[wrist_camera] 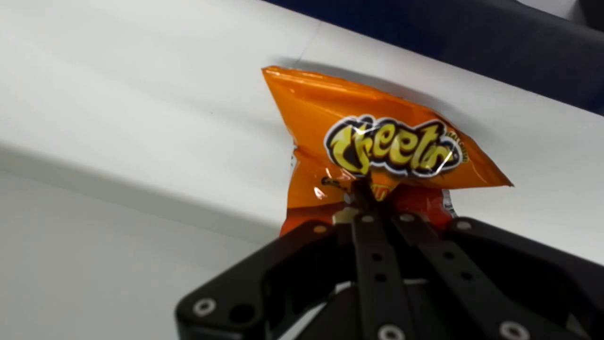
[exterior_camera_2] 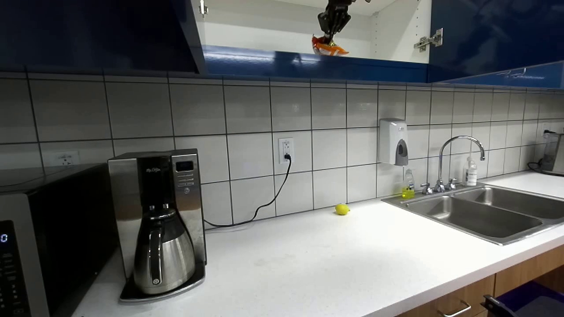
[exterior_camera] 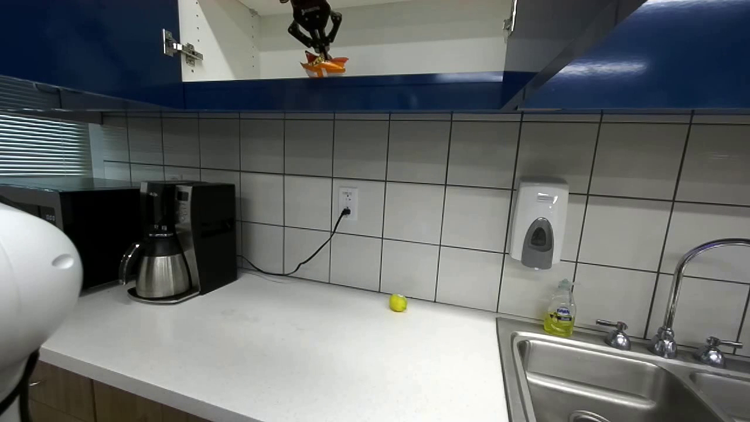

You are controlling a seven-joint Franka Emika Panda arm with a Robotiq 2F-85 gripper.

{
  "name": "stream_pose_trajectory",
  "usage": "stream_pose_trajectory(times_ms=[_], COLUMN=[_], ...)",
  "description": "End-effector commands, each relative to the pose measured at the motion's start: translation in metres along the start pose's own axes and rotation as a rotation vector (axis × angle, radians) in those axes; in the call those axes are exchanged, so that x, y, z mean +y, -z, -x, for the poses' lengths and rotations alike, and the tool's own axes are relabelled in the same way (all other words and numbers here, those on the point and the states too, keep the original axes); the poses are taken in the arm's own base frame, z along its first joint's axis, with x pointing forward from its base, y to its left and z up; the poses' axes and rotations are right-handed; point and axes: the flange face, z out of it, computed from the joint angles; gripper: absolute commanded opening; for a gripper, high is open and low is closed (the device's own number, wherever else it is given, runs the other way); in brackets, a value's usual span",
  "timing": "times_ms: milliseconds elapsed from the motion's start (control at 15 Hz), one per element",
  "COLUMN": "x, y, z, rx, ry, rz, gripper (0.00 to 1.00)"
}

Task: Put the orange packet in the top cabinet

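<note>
The orange packet is a crinkled Cheetos bag with a red lower part. It shows in both exterior views [exterior_camera: 324,68] [exterior_camera_2: 329,49] and large in the wrist view [wrist_camera: 321,101]. It is in the open top cabinet [exterior_camera: 410,53] [exterior_camera_2: 269,26], low down behind the blue front edge, which may hide its underside. My gripper [exterior_camera: 322,55] [exterior_camera_2: 327,38] points down from above. In the wrist view the fingertips [wrist_camera: 370,198] are closed on the middle of the packet, folding it. The packet's shadow lies close on the white shelf; I cannot tell whether it touches.
Open blue cabinet doors stand at both sides of the opening [exterior_camera: 88,53] [exterior_camera_2: 498,35]. A blue lip [exterior_camera: 351,94] runs along the cabinet front. Below, the white counter [exterior_camera: 281,351] holds a lemon [exterior_camera: 398,302], a coffee maker [exterior_camera: 214,234] and a microwave [exterior_camera: 99,228], beside a sink [exterior_camera: 586,375].
</note>
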Motion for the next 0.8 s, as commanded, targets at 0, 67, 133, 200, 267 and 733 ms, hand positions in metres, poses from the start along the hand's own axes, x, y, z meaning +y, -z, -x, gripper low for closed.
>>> stream_pose_trajectory(times_ms=[0, 67, 133, 200, 267, 733], x=[0.005, 0.005, 0.006, 0.007, 0.008, 0.013], y=[-0.004, -0.006, -0.009, -0.010, -0.012, -0.018], z=[-0.011, -0.013, -0.015, -0.017, -0.019, -0.023], rx=[0.017, 0.018, 0.018, 0.019, 0.019, 0.014], ry=[-0.037, -0.043, -0.051, -0.059, -0.066, -0.095], rz=[0.007, 0.010, 0.011, 0.014, 0.014, 0.014], gripper=[0.00, 0.00, 0.00, 0.00, 0.00, 0.34])
